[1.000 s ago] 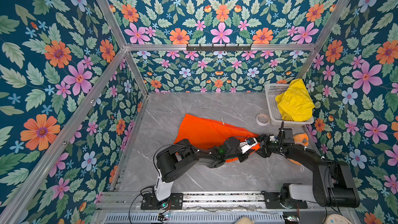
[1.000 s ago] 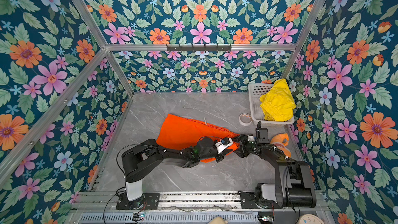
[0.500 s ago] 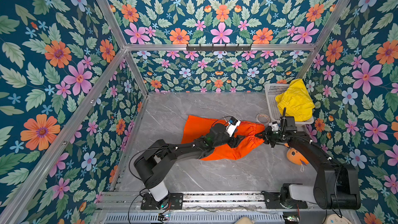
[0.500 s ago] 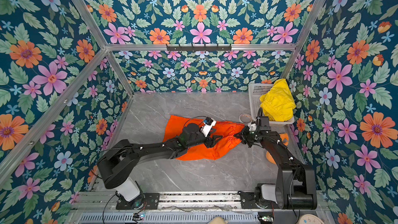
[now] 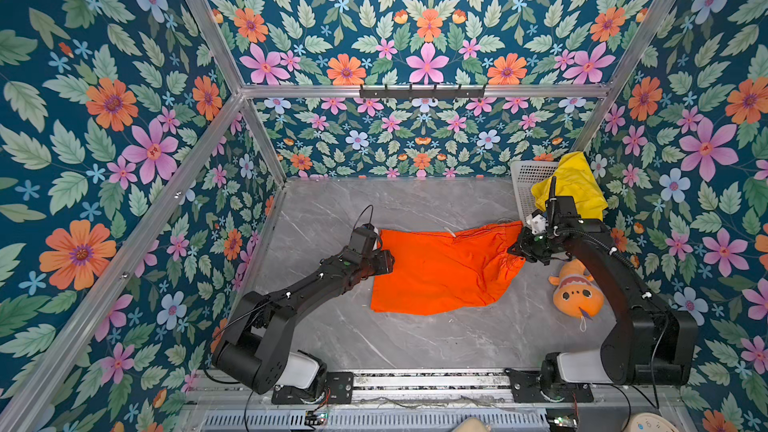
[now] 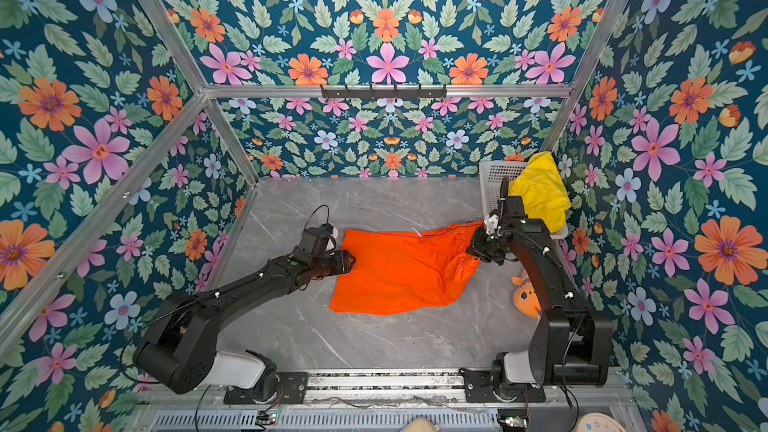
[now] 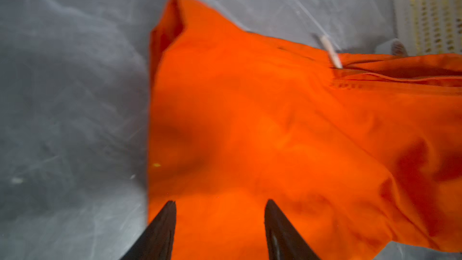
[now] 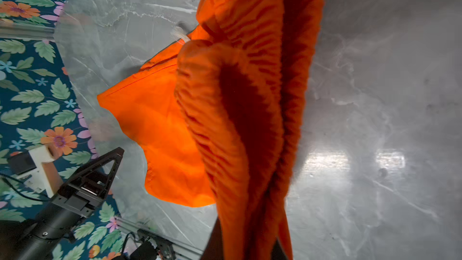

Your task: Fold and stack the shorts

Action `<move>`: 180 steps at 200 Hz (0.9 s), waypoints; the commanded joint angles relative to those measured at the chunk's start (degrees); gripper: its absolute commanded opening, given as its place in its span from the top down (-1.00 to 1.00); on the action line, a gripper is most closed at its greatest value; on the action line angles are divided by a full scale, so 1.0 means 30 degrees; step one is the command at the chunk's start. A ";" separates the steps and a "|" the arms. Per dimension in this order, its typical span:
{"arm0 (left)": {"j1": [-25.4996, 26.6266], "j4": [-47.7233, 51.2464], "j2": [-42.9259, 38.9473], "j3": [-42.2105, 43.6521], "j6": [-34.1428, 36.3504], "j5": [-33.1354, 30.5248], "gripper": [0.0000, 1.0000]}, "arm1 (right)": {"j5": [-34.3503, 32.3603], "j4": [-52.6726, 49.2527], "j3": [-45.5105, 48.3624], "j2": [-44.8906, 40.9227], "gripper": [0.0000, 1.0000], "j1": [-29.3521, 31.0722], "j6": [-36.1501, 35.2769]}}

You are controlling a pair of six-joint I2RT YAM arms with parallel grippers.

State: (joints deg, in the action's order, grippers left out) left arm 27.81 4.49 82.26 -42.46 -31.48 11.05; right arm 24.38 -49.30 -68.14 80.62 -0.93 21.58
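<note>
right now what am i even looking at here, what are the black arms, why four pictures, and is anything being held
Two black robot arms are bolted to a rail at the near edge of a grey table, each ending in a two-fingered gripper. Two pictures look down from above, nearly the same view; the other two come from cameras on the arms' wrists. On the table lie orange shorts and a plush fish; yellow shorts sit heaped in a white basket. The right gripper is shut on the orange shorts' gathered waistband, with that end raised. The left gripper is open at the opposite edge, holding nothing.
</note>
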 commanded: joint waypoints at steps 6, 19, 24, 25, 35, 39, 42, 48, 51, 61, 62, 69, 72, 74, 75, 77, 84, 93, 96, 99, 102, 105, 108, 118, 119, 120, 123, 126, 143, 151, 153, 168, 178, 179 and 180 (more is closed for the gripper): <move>-0.0421 -0.0182 0.0709 0.0220 -0.0449 0.0881 -0.01 | -0.1895 -0.1790 -0.1604 0.0666 0.83 0.0786 -0.1878; -0.0482 -0.0318 0.1258 0.0123 -0.0433 0.0936 -0.01 | -0.2684 -0.2153 -0.2447 0.1076 0.83 0.1315 -0.2188; -0.0508 -0.0271 0.1468 0.0063 -0.0421 0.0836 -0.01 | -0.2933 -0.2261 -0.2772 0.1238 0.83 0.1530 -0.2266; -0.0509 -0.0269 0.1497 0.0047 -0.0427 0.0803 -0.02 | -0.2981 -0.2289 -0.2832 0.1274 0.83 0.1550 -0.2299; -0.0509 -0.0309 0.1829 0.0009 -0.0433 0.0769 -0.08 | -0.3724 -0.2596 -0.3537 0.1578 0.83 0.1980 -0.2466; -0.0511 -0.0366 0.1975 0.0015 -0.0440 0.0766 -0.11 | -0.3988 -0.2719 -0.3830 0.1701 0.83 0.2144 -0.2554; -0.0511 -0.0404 0.2098 0.0029 -0.0408 0.0718 -0.13 | -0.4222 -0.2792 -0.4006 0.1777 0.83 0.2271 -0.2590; -0.0511 -0.0383 0.2288 0.0000 -0.0346 0.0578 -0.14 | -0.4625 -0.2978 -0.4441 0.1904 0.83 0.2530 -0.2699; -0.0511 -0.0344 0.2361 -0.0006 -0.0297 0.0479 -0.14 | -0.4789 -0.3019 -0.4624 0.1971 0.83 0.2664 -0.2732; -0.0511 -0.0322 0.2610 0.0029 -0.0116 0.0112 -0.11 | -0.5402 -0.3205 -0.5266 0.2194 0.84 0.3146 -0.2827; -0.0511 -0.0324 0.2610 0.0045 -0.0113 0.0075 -0.11 | -0.5475 -0.3230 -0.5339 0.2221 0.84 0.3193 -0.2828; -0.0509 -0.0333 0.2732 0.0096 -0.0053 -0.0072 -0.07 | -0.5851 -0.3379 -0.5809 0.2391 0.84 0.3524 -0.2891; -0.0511 -0.0326 0.2804 0.0116 -0.0012 -0.0133 -0.06 | -0.5979 -0.3435 -0.6004 0.2434 0.84 0.3670 -0.2903; -0.0511 -0.0326 0.2812 0.0118 -0.0013 -0.0137 -0.04 | -0.6067 -0.3468 -0.6131 0.2470 0.84 0.3772 -0.2914; -0.0511 -0.0325 0.2828 0.0119 -0.0003 -0.0152 -0.04 | -0.6101 -0.3493 -0.6196 0.2491 0.84 0.3813 -0.2915; -0.0511 -0.0303 0.2884 0.0112 0.0041 -0.0163 -0.02 | -0.6163 -0.3527 -0.6304 0.2528 0.84 0.3903 -0.2917; -0.0511 -0.0346 0.3021 0.0136 0.0058 -0.0167 0.01 | -0.6489 -0.3604 -0.6733 0.2666 0.84 0.4249 -0.2917; -0.0519 -0.0452 0.3172 0.0239 0.0115 -0.0166 0.04 | -0.6967 -0.3689 -0.7197 0.2856 0.84 0.4795 -0.2893; -0.0512 -0.0491 0.3237 0.0299 0.0115 -0.0160 0.05 | -0.7114 -0.3694 -0.7356 0.2932 0.84 0.4998 -0.2889; -0.0511 -0.0544 0.3274 0.0332 0.0123 -0.0214 0.06 | -0.7231 -0.3720 -0.7515 0.2996 0.84 0.5221 -0.2888; -0.0511 -0.0583 0.3319 0.0362 0.0124 -0.0265 0.08 | -0.7345 -0.3741 -0.7649 0.3114 0.84 0.5417 -0.2866; -0.0511 -0.0654 0.3380 0.0406 0.0142 -0.0297 0.10 | -0.7517 -0.3803 -0.7819 0.3177 0.85 0.5632 -0.2846; -0.0511 -0.0718 0.3420 0.0474 0.0112 -0.0301 0.11 | -0.7710 -0.3836 -0.7950 0.3272 0.85 0.5835 -0.2831; -0.0511 -0.0965 0.3587 0.0606 0.0126 -0.0230 0.17 | -0.8313 -0.3943 -0.8391 0.3595 0.85 0.6668 -0.2702; -0.0511 -0.0982 0.3597 0.0611 0.0125 -0.0213 0.18 | -0.8381 -0.3950 -0.8425 0.3625 0.85 0.6741 -0.2692; -0.0511 -0.1005 0.3616 0.0644 0.0110 -0.0205 0.19 | -0.8445 -0.3954 -0.8442 0.3654 0.85 0.6806 -0.2688; -0.0511 -0.1073 0.3688 0.0701 0.0096 -0.0198 0.21 | -0.8592 -0.3957 -0.8556 0.3768 0.85 0.7084 -0.2665; -0.0511 -0.1173 0.3733 0.0752 0.0077 -0.0142 0.24 | -0.8804 -0.3972 -0.8647 0.3859 0.85 0.7345 -0.2626; -0.0511 -0.1590 0.4057 0.0960 -0.0022 0.0258 0.31 | -0.9690 -0.3931 -0.9053 0.4492 0.85 0.8837 -0.2366; -0.0498 -0.1812 0.4117 0.1094 -0.0096 0.0423 0.36 | -0.9985 -0.3914 -0.9237 0.4620 0.85 0.9520 -0.2241; -0.0486 -0.1876 0.4136 0.1095 -0.0085 0.0442 0.37 | -1.0086 -0.3888 -0.9261 0.4950 0.85 0.9665 -0.2206; -0.0489 -0.1991 0.4235 0.1172 -0.0111 0.0588 0.45 | -1.0810 -0.3841 -0.9677 0.5908 0.85 1.0940 -0.2104; -0.0484 -0.2079 0.4244 0.1256 -0.0154 0.0719 0.50 | -1.1148 -0.3841 -1.0063 0.6432 0.85 1.1647 -0.2025; -0.0498 -0.2096 0.4247 0.1244 -0.0161 0.0716 0.51 | -1.1176 -0.3841 -1.0081 0.6464 0.85 1.1706 -0.2017; -0.0475 -0.2104 0.4249 0.1253 -0.0165 0.0743 0.51 | -1.1175 -0.3826 -1.0120 0.6524 0.85 1.1779 -0.1998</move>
State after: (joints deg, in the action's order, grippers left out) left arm 26.30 -8.05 94.04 -39.64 -31.51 12.14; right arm -4.10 -60.16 -96.60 97.69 30.85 14.66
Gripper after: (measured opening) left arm 0.267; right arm 0.123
